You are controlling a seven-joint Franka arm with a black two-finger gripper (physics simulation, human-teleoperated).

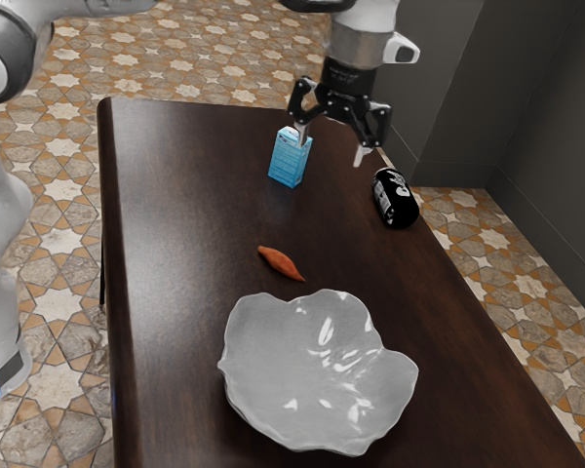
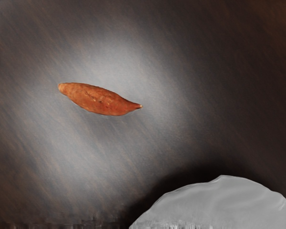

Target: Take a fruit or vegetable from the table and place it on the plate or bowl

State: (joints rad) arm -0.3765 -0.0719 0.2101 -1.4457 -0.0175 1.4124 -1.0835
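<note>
Black two-finger end effector (image 1: 330, 136) is hanging released and empty above the far end of a dark brown wooden desk (image 1: 175, 244), its fingers standing spread wide apart. One finger (image 1: 298, 119) is showing just above the top of a small blue upright carton (image 1: 291, 161), while a black drink can (image 1: 395, 198) is lying on its side toward the exterior view's right. A slim orange-brown sweet potato (image 1: 280, 262) is lying on the bare desk between the carton and a pale grey wavy-edged plate (image 1: 317, 375), near the plate's rim but apart from it. From the wrist camera, the sweet potato (image 2: 99, 99) is resting alone on the wood (image 2: 205, 95), with the plate's edge (image 2: 224, 205) nearby.
</note>
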